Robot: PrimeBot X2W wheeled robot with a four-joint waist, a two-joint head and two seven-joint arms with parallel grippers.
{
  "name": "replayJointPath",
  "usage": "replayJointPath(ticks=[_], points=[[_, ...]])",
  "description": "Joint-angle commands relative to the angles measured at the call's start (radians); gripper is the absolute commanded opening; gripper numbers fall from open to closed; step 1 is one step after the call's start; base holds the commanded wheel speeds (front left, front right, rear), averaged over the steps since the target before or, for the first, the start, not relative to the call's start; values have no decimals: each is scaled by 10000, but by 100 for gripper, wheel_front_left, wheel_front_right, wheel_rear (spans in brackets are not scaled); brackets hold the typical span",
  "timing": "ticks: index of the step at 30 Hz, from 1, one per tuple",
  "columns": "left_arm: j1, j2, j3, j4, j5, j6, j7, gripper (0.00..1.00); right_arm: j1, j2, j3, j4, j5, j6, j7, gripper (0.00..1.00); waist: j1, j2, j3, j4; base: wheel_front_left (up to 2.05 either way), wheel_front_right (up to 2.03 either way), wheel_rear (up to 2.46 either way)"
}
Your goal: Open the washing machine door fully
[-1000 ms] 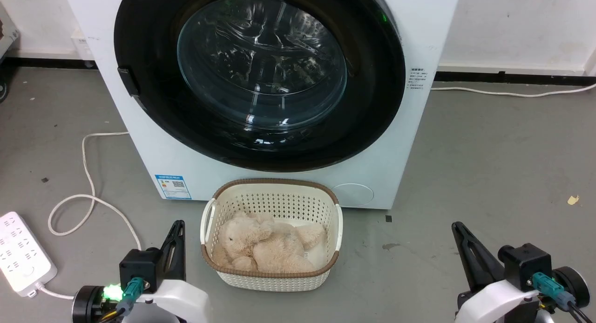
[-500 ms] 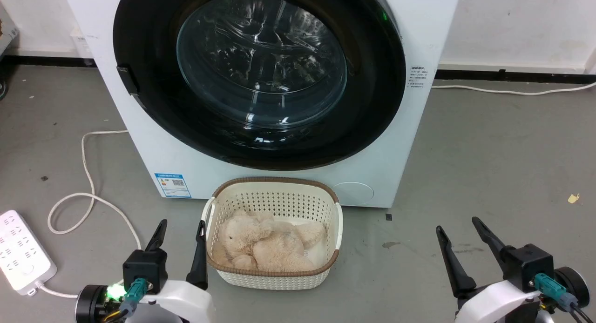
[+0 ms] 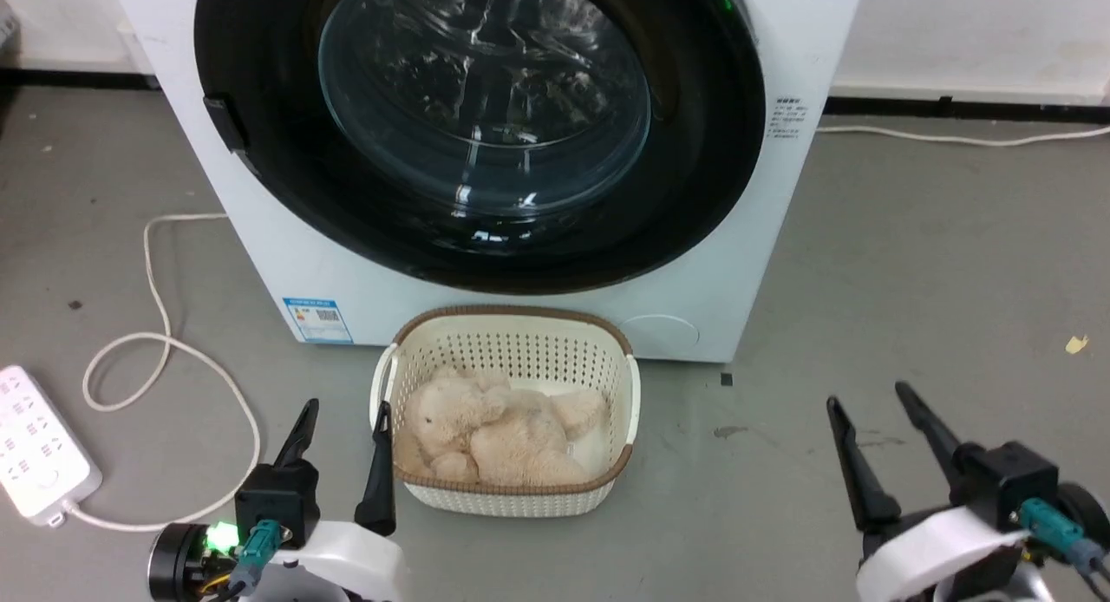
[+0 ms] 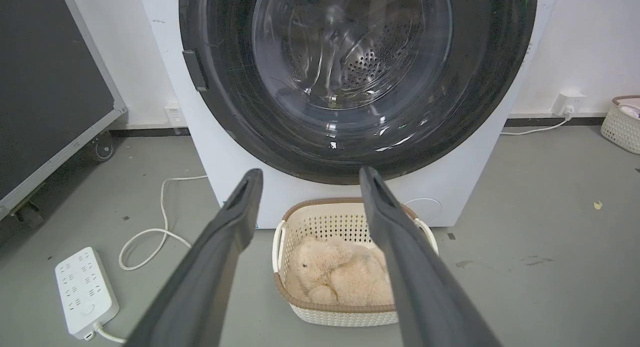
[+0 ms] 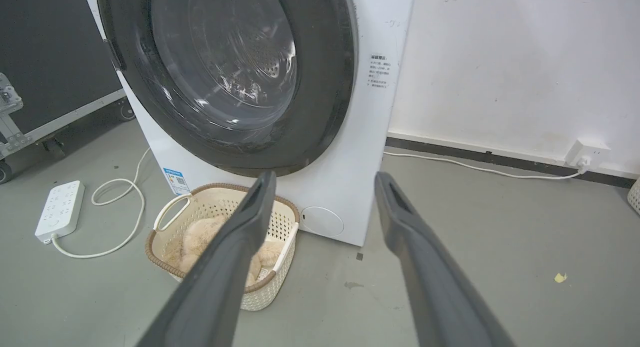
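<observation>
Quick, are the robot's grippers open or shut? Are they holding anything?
Left gripper: open, holding nothing.
Right gripper: open, holding nothing.

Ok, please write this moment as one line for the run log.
washing machine door: shut | left gripper: open, low, beside basket | right gripper: open, low | contact with door: none

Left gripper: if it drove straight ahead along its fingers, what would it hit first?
Most likely the lower black rim of the washing machine door, which sits just beyond the open left gripper. The basket lies lower and looks to be under that line, though depth is unclear.
</observation>
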Motion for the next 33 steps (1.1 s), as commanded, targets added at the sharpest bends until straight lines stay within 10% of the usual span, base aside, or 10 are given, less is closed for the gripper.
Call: replayJointPath(ticks=[1, 19, 20, 21, 33], points=[[-143, 1, -67, -73, -21, 51, -117, 100, -303, -45, -31, -71, 106, -2, -124, 100, 0, 0, 116, 15, 0, 0, 0], [-572, 2, -390, -264, -95, 234, -493, 100, -2424, -668, -341, 60, 1384, -3, 265, 100, 0, 0, 1093, 177, 0, 0, 0], [-591, 2, -406, -272, -99, 243, -514, 100, -2566, -690, -372, 92, 1484, -3, 316, 41, 0, 0, 1139, 193, 0, 0, 0], [-610, 2, -422, -281, -102, 255, -535, 100, -2720, -720, -393, 124, 1572, -3, 353, 4, 0, 0, 1186, 204, 0, 0, 0], [-858, 3, -605, -367, -139, 355, -786, 100, -4977, -771, -1008, 1237, 2854, -4, 945, 0, 0, 0, 1733, 396, 0, 0, 0]])
